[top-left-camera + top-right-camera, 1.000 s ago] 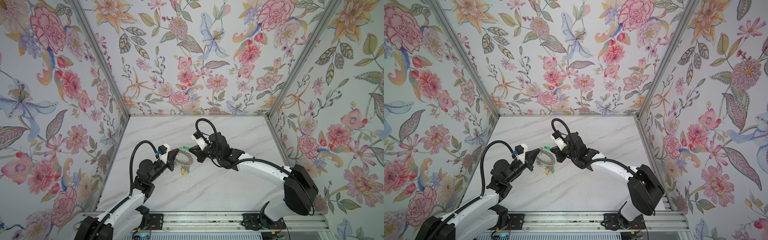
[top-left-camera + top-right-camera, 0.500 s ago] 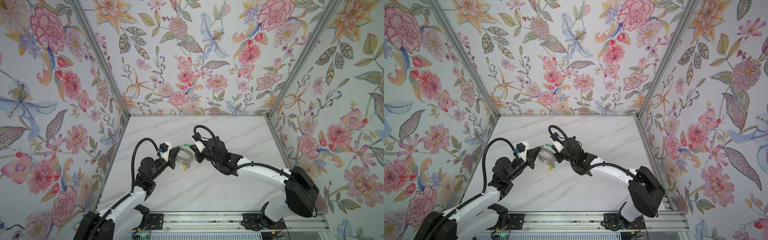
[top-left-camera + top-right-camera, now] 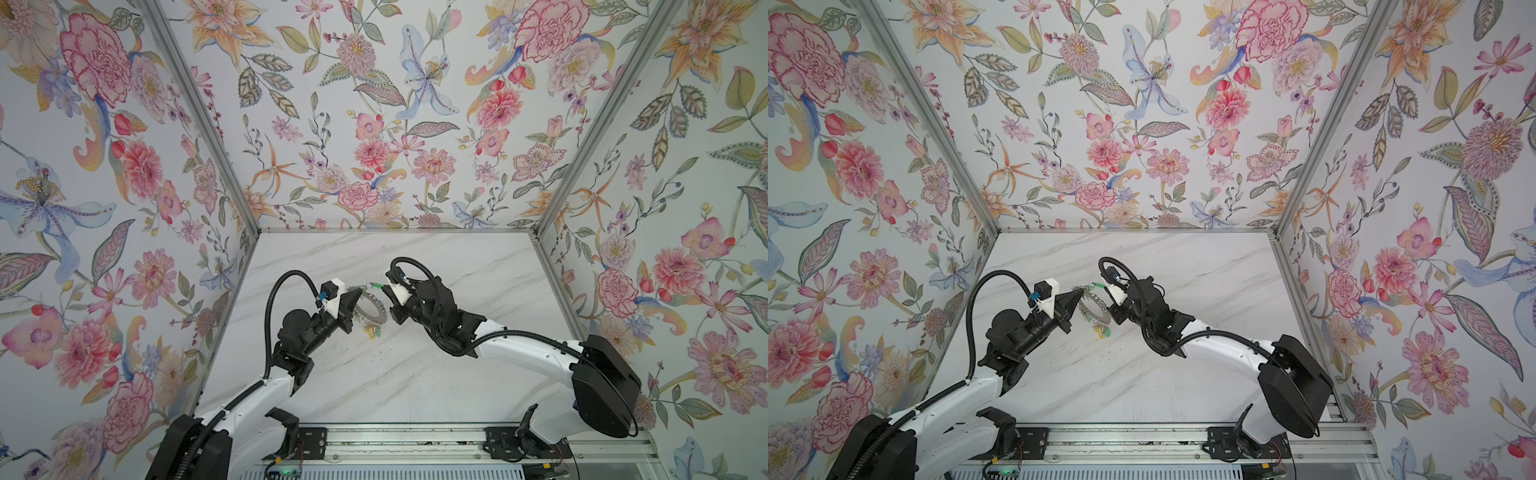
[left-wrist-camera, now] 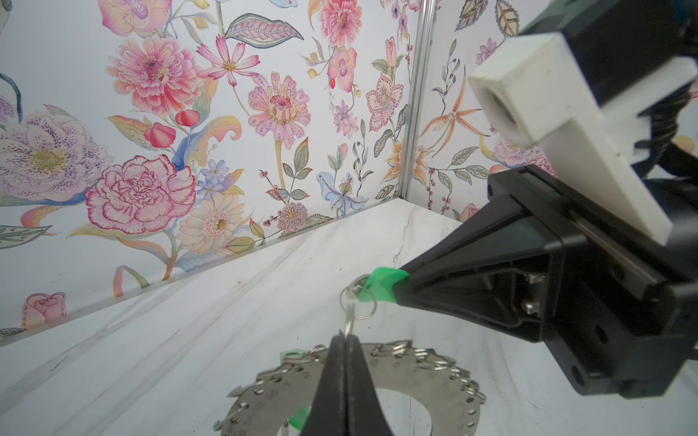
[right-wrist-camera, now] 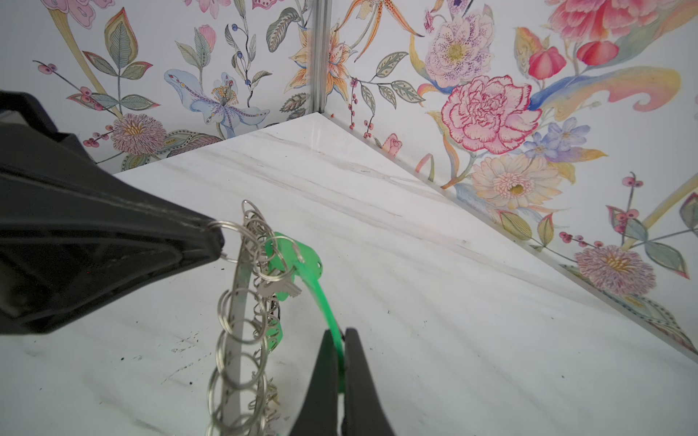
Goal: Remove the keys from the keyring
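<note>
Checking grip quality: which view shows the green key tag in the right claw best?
The right wrist view: the green key tag is visible from the right claw to its wire loop. The left wrist view shows only its end; both top views, a green speck.

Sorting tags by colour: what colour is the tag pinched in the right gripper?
The tag is bright green, clearest in the right wrist view.

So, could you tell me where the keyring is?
The keyring is near the middle of both top views, between the left tool and right tool.
</note>
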Motion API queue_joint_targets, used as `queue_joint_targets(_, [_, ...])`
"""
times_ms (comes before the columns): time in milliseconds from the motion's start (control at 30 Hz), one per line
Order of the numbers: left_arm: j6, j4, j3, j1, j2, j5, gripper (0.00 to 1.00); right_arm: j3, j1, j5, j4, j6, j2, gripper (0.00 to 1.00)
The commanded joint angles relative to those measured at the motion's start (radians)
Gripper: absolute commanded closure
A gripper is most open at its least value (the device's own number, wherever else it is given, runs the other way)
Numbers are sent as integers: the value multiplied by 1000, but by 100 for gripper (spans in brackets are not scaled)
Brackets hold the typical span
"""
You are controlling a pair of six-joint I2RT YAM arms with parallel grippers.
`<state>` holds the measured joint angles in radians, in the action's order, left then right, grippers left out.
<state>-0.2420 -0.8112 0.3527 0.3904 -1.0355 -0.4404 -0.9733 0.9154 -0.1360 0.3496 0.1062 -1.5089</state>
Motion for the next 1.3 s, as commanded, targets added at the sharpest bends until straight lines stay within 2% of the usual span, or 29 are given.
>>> queue_joint_targets(0, [9, -63, 20, -7, -7, 30, 100, 6, -56, -290, 88, 16, 57, 100])
queue_joint_targets(367, [10, -62, 40, 10, -42, 22, 100, 39, -8, -285, 206, 91, 98, 100])
queue_joint_targets(633, [15, -63, 55, 15, -63, 17, 100, 29, 10, -172, 177, 53, 148, 100])
queue_joint_targets(1033, [21, -57, 53, 29, -71, 23, 100, -7, 17, 81, 80, -37, 199, 100])
queue_joint_targets(1267, [14, -64, 43, 37, -74, 22, 100, -29, 30, 84, 61, 27, 200, 100])
